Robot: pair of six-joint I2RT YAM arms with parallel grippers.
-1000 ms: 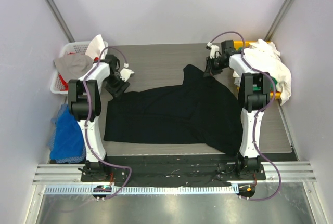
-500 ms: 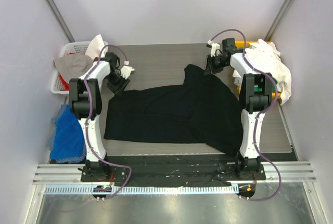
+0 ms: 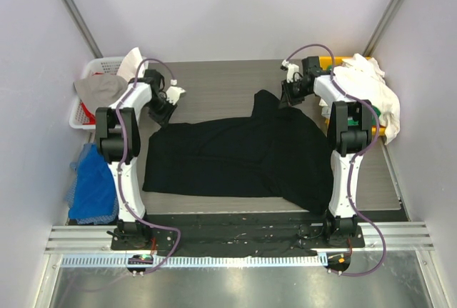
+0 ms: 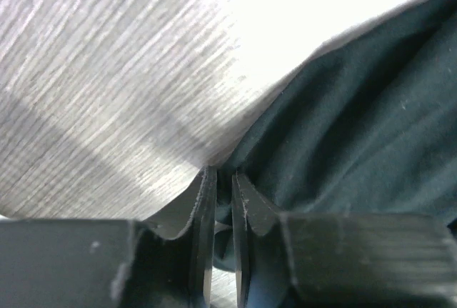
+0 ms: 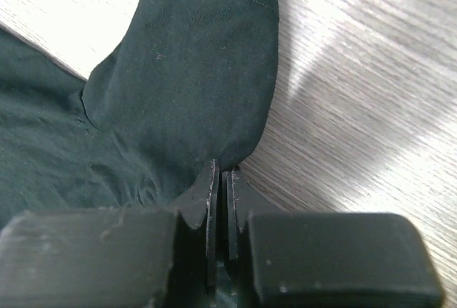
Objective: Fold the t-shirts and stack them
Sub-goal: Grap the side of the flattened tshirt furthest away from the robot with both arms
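The black shirt point(image 3: 243, 154) lies spread across the middle of the counter point(image 3: 214, 83) in the overhead view. Its body runs left to right. One part rises toward the upper centre of the frame, and the right side bunches in thicker folds that reach down toward the lower right.

The left fingers point(image 3: 163, 110) sit at the shirt's upper left corner. In the left wrist view the left fingers point(image 4: 212, 179) are pressed nearly together, with the dark edge of the shirt point(image 4: 357, 129) caught between their tips. Bare counter point(image 4: 93, 86) fills the left of that frame.

The right fingers point(image 3: 289, 96) are at the shirt's upper edge, right of centre. In the right wrist view the right fingers point(image 5: 214, 176) are clenched on the shoulder edge of the shirt point(image 5: 186, 86). Counter point(image 5: 357, 93) shows to the right.

White shirts point(image 3: 368, 86) are heaped at the upper right of the overhead frame on a yellow tray point(image 3: 327, 58). At the upper left, a white basket point(image 3: 89, 65) holds a grey cloth point(image 3: 100, 90). A blue cloth point(image 3: 93, 186) lies below it at the left edge.
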